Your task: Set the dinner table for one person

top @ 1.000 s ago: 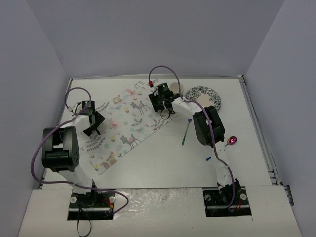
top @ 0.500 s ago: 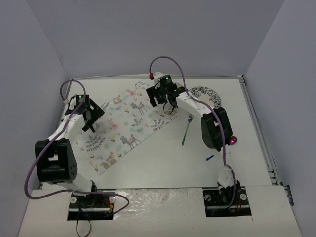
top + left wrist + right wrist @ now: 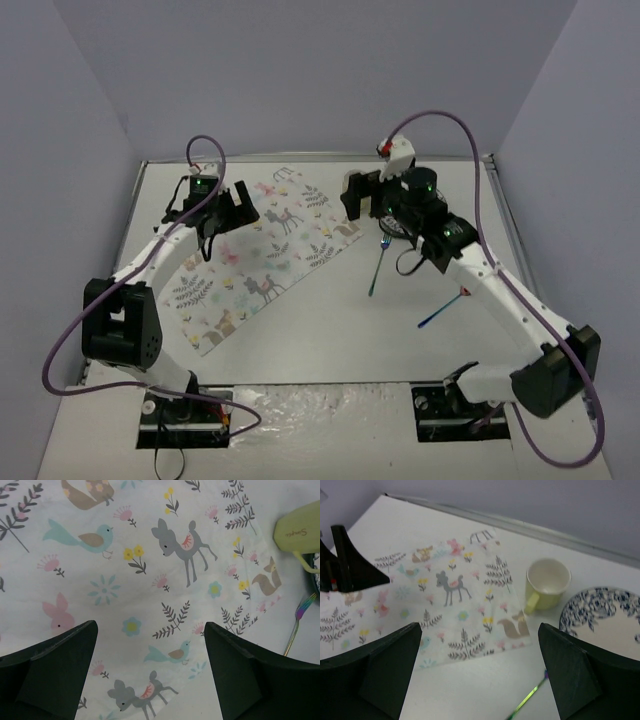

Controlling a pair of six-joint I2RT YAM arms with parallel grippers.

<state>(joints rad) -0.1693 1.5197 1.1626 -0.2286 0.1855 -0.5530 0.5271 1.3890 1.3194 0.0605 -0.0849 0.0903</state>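
Two changes came in the last second, both over the counter point(image 3: 320, 340), the white dinner table that lies under everything and carries the mat point(image 3: 265, 255) on its left half. First, the left pincer point(image 3: 150, 627), which was low at the left edge of the mat, has risen and moved over the mat's far left part. Its jaws stand apart, with only printed cloth below them. Second, the right pincer point(image 3: 480, 630), which was down at the mat's far right corner, has pulled up and away to the right of the mat. Its jaws are apart too and hold nothing. I judge that the mat is released and its laying is finished, though it lies slanted to the counter edges. The rest of the setting is not yet begun.

After the mat, by size: the plate point(image 3: 600, 617), with a blue pattern, sits right of the mat's far right corner, off the cloth. The cup point(image 3: 547, 582), pale yellow-green and empty, stands between the plate and the mat. Whether it touches the cloth I cannot tell. The fork point(image 3: 378, 265), with a rainbow shine, lies right of the mat. A thin blue stick point(image 3: 440, 310) lies further right of the mat, and what utensil it is I cannot tell.

The counter surface is matte and flat, with a metal rim point(image 3: 520, 528) beyond the mat's far side. Plain grey-violet walls point(image 3: 300, 80) close three sides.
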